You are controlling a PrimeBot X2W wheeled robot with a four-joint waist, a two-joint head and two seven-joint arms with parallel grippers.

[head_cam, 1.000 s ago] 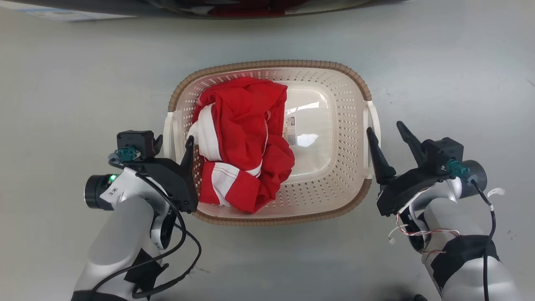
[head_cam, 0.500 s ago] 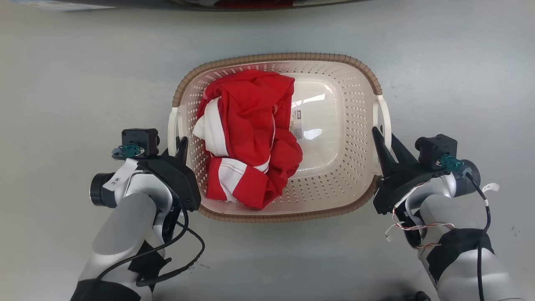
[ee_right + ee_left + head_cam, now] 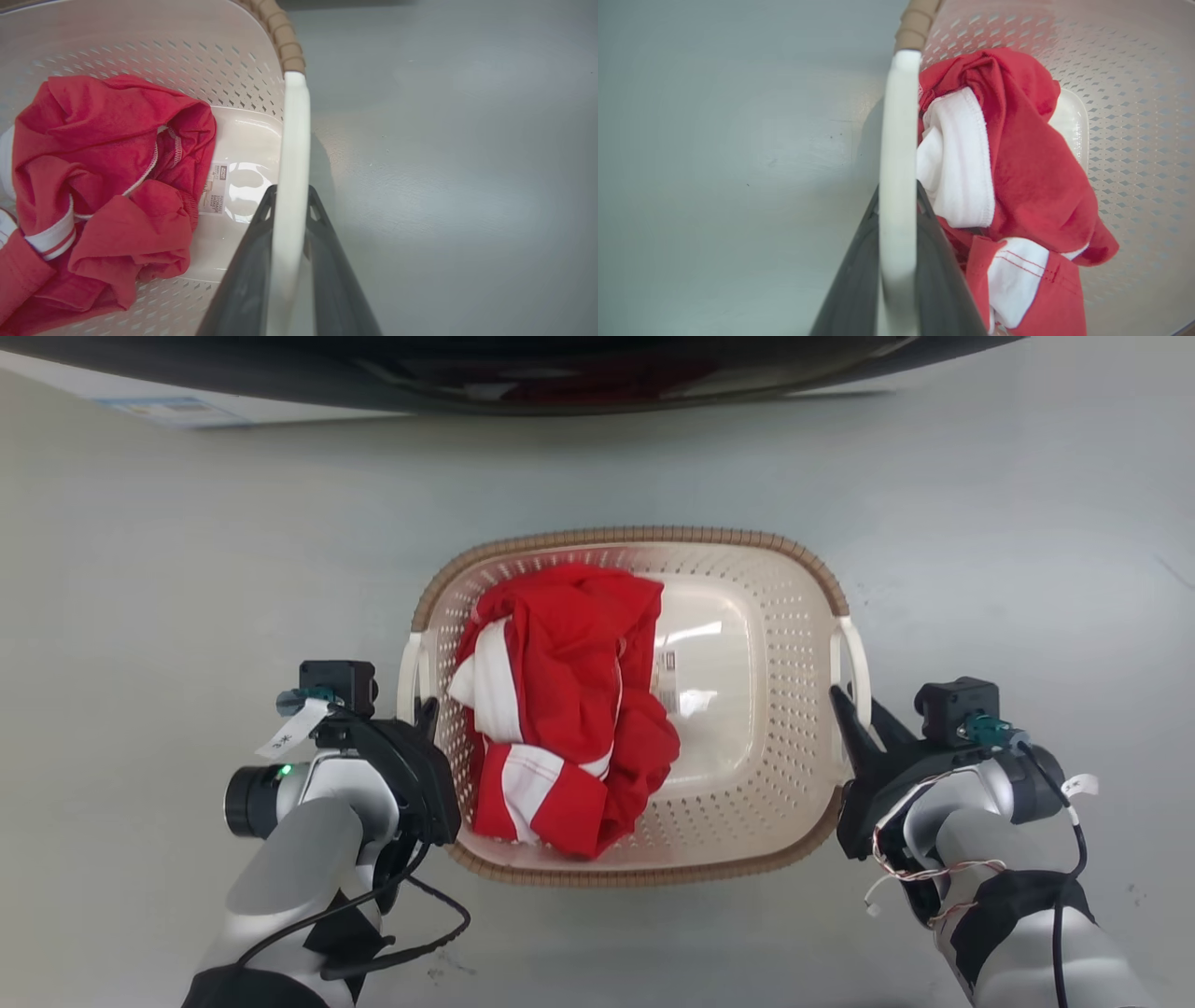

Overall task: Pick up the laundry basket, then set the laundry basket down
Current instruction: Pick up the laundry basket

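awaiting, it seems, a level lift, the cream-white perforated plastic laundry basket (image 3: 794, 616) is clenched at its white handles (image 3: 855, 649) by left gripper (image 3: 423, 713) and right gripper (image 3: 856, 707).

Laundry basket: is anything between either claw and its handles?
Nothing visible does. The left claw clamps the left handle of the laundry basket, and the right claw clamps the right handle. Red clothing lies inside.
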